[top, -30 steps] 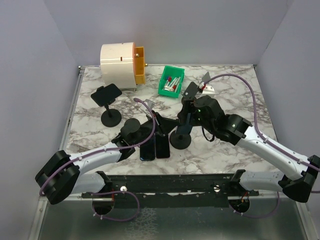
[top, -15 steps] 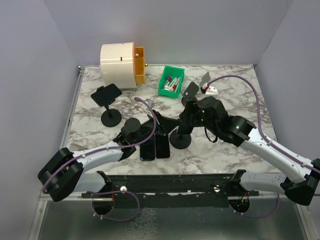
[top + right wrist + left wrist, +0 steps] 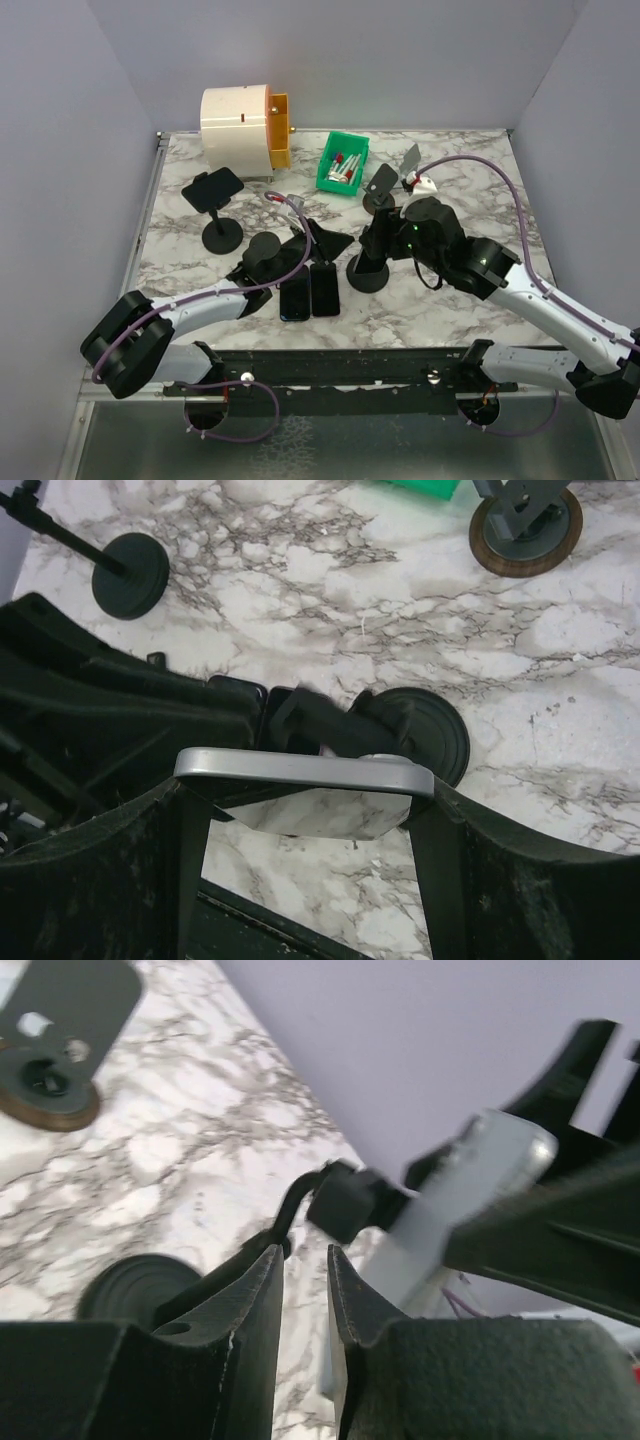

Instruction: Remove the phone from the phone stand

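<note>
Marble tabletop (image 3: pixel 170 255), lavender-grey walls on three sides.

Top view: right gripper (image 3: pixel 378 232) sits over the centre phone stand (image 3: pixel 368 275). Left gripper (image 3: pixel 318 238) is just beside it on the left. The arm bodies hide part of the phone from up here. Two other dark handsets lie flat side by side at the near edge (image 3: pixel 295 298) (image 3: pixel 324 290). Spare stands are at left (image 3: pixel 215 188), near the left arm (image 3: pixel 265 250) and at the back (image 3: pixel 382 182). Green bin (image 3: pixel 326 165) and a white-and-orange drum (image 3: pixel 235 125) are at the rear.

Right wrist view fills in what the top view lacks. The silver-edged phone (image 3: pixel 300 770) spans the full gap of the right gripper (image 3: pixel 305 792), with one finger on each end, so the jaws are wide and clamped on it. The stand's round base (image 3: pixel 420 735) is directly beyond, and its black head is right behind the phone edge.

Left wrist view gives the side angle. The phone (image 3: pixel 470 1185) is tilted, with the stand's hinge block against it, and the curved stem runs down toward the base (image 3: pixel 125 1280). Can't tell whether the phone is seated in the cradle or just off it.

Left gripper (image 3: pixel 303 1260): jaws nearly together, a thin slit with marble showing through. The stem ends at one fingertip (image 3: pixel 262 1280), so I can't tell whether anything is pinched.
</note>
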### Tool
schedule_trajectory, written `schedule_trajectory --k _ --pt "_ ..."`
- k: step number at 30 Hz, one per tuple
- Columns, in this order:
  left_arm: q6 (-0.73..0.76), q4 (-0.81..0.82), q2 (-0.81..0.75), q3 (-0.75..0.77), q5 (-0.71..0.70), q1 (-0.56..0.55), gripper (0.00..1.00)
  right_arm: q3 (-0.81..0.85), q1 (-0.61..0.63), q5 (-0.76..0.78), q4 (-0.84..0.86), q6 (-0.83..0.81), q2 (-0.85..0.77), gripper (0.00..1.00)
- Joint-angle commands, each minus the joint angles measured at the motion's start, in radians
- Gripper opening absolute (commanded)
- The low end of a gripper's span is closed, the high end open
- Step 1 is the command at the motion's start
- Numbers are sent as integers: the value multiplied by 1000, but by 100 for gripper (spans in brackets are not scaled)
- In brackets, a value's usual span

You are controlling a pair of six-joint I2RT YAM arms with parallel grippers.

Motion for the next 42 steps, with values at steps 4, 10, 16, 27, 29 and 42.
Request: schedule_trajectory --k 4,10,16,27,29,42 --pt "7 -80 36 -2 -88 36 0 -22 -3 -29 -53 -39 -48 0" --pt "11 -80 33 -1 -84 36 0 -18 -3 -39 -43 -42 -54 0" --pt "12 -80 27 4 -74 35 0 -5 -2 -86 -24 -41 -68 0" --pt "41 -101 -82 5 -53 34 40 59 -2 -242 17 -121 -132 0" --pt "72 -126 -132 10 -46 34 51 73 -2 -257 21 -156 -146 0" --pt "395 -315 -461 75 4 36 87 123 -1 -292 113 -245 -190 0"
